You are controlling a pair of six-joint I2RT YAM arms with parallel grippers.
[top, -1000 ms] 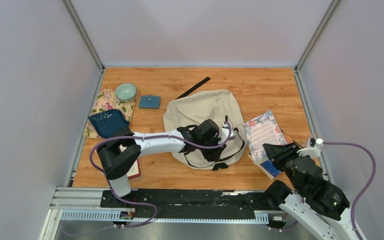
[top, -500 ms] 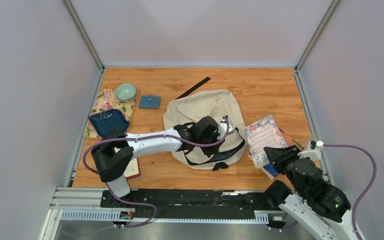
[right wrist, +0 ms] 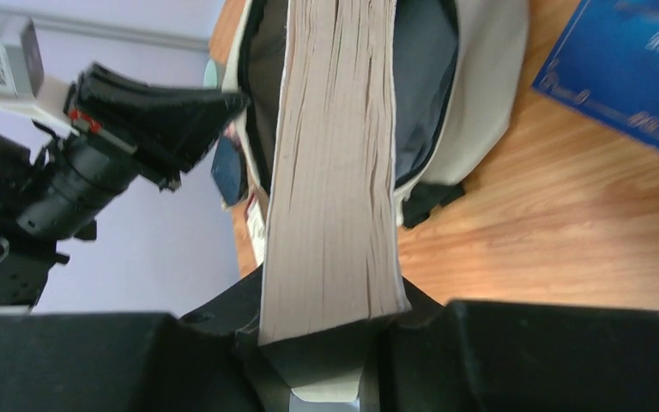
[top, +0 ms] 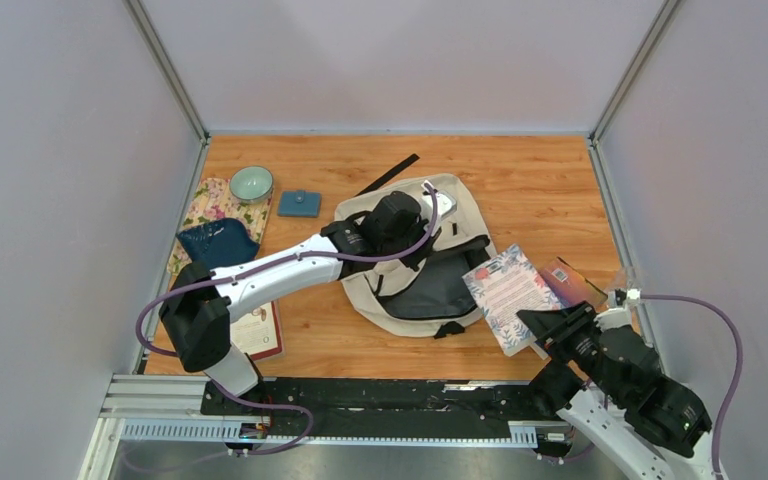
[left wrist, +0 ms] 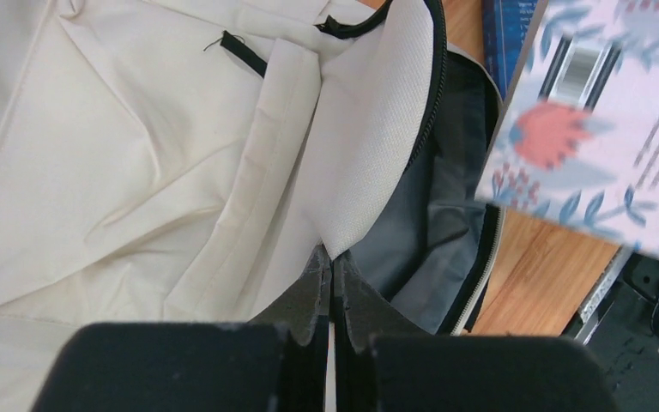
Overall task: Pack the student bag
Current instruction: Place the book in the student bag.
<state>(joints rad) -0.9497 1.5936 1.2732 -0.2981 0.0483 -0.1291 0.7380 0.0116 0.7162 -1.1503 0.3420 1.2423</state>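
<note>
The student bag (top: 428,296) lies mid-frame, its flap pinched up in the left fingers (left wrist: 300,309). The right fingers (right wrist: 214,330) clamp a floral book (top: 508,295) at lower right. It is best fed edge-first into the gap.

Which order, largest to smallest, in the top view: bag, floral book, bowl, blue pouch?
1. bag
2. floral book, though held nearer the camera
3. blue pouch
4. bowl

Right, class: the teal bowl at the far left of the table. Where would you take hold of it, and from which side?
Probably the rim of the bowl, coming from straight above. It stands upright with its mouth open, so one finger can go inside the wall and one outside. Its round, low sides offer little for a sideways grip.
</note>
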